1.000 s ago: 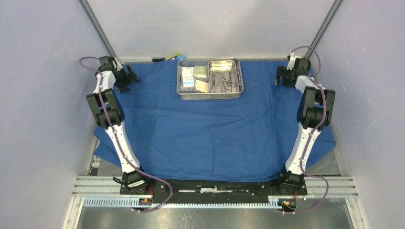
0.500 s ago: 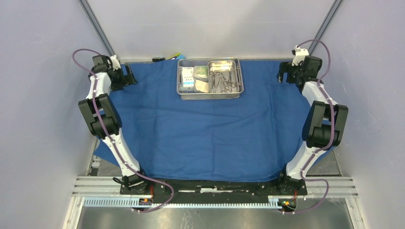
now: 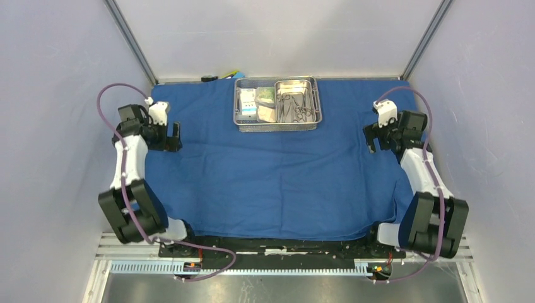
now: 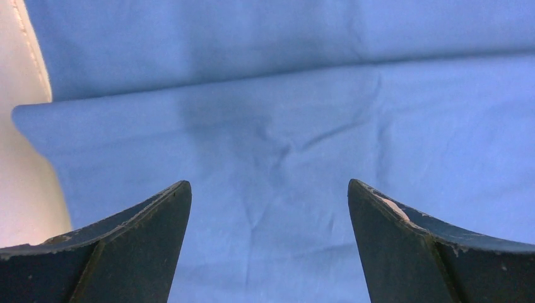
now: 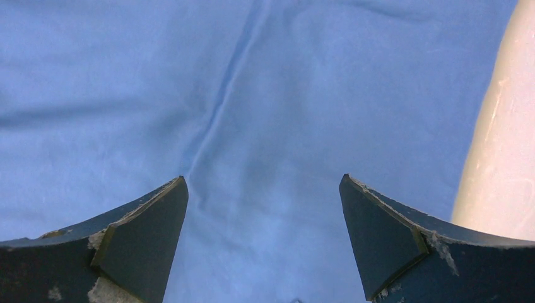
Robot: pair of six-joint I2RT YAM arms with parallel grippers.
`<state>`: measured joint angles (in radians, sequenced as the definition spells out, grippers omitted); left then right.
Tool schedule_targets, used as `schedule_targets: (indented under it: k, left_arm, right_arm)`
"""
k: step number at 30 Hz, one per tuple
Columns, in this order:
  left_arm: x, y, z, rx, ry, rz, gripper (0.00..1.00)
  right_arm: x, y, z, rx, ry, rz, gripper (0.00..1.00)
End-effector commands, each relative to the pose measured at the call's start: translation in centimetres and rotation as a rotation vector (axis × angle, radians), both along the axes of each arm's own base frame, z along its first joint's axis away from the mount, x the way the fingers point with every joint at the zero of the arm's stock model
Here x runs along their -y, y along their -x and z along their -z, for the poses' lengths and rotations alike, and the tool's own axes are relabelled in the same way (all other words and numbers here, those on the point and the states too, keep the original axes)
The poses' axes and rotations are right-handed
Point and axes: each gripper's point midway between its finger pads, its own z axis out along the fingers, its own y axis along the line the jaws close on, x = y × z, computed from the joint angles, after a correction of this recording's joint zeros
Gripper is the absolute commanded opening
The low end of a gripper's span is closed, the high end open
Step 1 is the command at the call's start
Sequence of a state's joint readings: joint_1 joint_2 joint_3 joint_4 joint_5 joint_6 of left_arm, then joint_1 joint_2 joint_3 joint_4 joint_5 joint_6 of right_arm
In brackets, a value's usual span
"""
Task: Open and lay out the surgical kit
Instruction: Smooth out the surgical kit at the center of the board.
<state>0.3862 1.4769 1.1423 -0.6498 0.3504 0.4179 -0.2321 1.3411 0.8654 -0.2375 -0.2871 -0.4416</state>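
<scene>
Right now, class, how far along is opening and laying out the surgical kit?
Done: the blue cloth wrap lies spread open over the table. In hand: nothing; the left gripper and right gripper hover open and empty over its left and right sides. Left: the steel pan, instruments and packets sit inside the wire-mesh tray at the far edge, not yet laid out.

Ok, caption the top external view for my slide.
Blue cloth wrap spread flat, wire-mesh tray at its far edge; left gripper and right gripper open above its sides.
</scene>
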Motion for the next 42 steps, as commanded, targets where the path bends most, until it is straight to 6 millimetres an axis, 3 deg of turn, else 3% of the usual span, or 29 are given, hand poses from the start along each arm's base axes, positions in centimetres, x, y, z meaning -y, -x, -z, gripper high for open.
schedule_targets:
  k: [1, 6, 11, 17, 21, 26, 30, 34, 38, 42]
  left_arm:
    - [0.2, 3.5, 0.5, 0.01, -0.155, 0.202, 1.0]
    - [-0.2, 7.8, 3.8, -0.115, -0.251, 0.283, 1.0]
    - [0.2, 9.2, 6.5, -0.151, -0.242, 0.31, 1.0]
    - [-1.2, 11.2, 8.5, -0.252, -0.24, 0.294, 1.0]
    - [-2.4, 11.7, 7.6, -0.227, -0.237, 0.249, 1.0]
    - [-3.0, 11.8, 3.4, -0.103, -0.187, 0.198, 1.0]
    - [-3.6, 13.4, 1.1, -0.065, -0.227, 0.193, 1.0]
    - [-3.8, 16.0, 1.1, -0.127, -0.279, 0.239, 1.0]
    - [-1.8, 20.2, 2.4, -0.266, -0.236, 0.389, 1.0]
    - [-0.4, 23.3, 4.3, -0.376, -0.186, 0.483, 1.0]
  right_arm:
    - [0.6, 3.9, 1.5, -0.085, 0.133, -0.083, 0.98]
    - [1.8, 7.7, 4.4, -0.184, 0.255, -0.109, 0.98]
    - [3.4, 9.9, 7.5, -0.26, 0.315, -0.107, 0.98]
    - [5.6, 12.3, 10.4, -0.373, 0.328, -0.086, 0.97]
    - [7.4, 13.9, 12.0, -0.442, 0.361, -0.053, 0.97]
    - [10.2, 15.9, 13.4, -0.539, 0.412, 0.033, 0.95]
    - [12.2, 16.9, 13.2, -0.571, 0.41, 0.101, 0.94]
    - [10.9, 17.5, 13.2, -0.566, 0.343, 0.061, 0.93]
    - [8.2, 17.5, 13.0, -0.506, 0.249, -0.005, 0.93]
    - [7.0, 16.9, 11.8, -0.437, 0.213, -0.029, 0.93]
